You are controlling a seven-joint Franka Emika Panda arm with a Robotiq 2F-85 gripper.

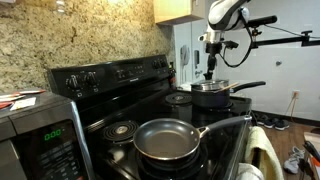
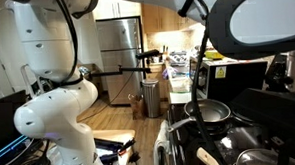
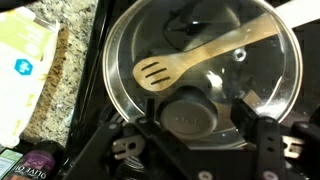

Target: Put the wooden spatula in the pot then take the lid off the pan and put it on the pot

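Note:
The round glass lid (image 3: 232, 88) lies flat on the black pot (image 1: 212, 97) at the stove's back right. Through the glass the pale wooden spatula (image 3: 200, 55) shows lying inside the pot. My gripper (image 3: 197, 118) hangs straight above the lid (image 1: 211, 85), open, with a finger on each side of the dark centre knob (image 3: 195, 115) and a small gap to each finger. In an exterior view the gripper (image 1: 213, 72) sits just over the pot. The wide pan (image 1: 167, 140) stands uncovered on the front burner, its handle pointing right. The covered pot also shows in an exterior view (image 2: 210, 112).
A microwave (image 1: 40, 140) stands at the front left. The stove's raised control panel (image 1: 110, 72) runs along the back. A bare coil burner (image 1: 120, 130) lies left of the pan. A granite counter with a pale packet (image 3: 25, 60) borders the stove.

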